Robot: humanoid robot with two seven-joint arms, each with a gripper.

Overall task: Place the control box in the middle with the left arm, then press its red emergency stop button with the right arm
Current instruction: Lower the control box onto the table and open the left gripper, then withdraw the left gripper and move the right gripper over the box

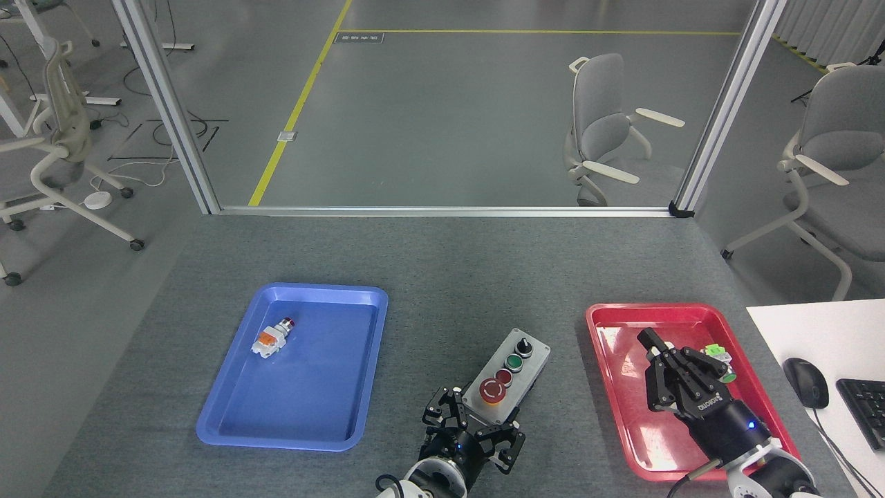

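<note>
while the control box lies on the bare grey tabletop in the lower centre of the frame, between the blue tray and the red tray, it sits slanted, its knob end pointing to the upper right. the red emergency stop button is at the near, lower-left end of the box, facing up and unobstructed. the left gripper is at the bottom centre, just below that end; its fingers are spread and appear released, though whether a fingertip touches the box base cannot be told. the right gripper is over the red tray at lower right, fingers drawn together with nothing seen between them, next to a small green and white part.

judgement: placement looks done, and the press is the step in hand. recommended: draw the left gripper clear toward the bottom edge without nudging the box; bring the right gripper leftward above the tray rim, keep the fingers closed to give one blunt tip, centre it over the button, and push straight down. an off-centre push risks tipping or sliding the slanted box.
</note>
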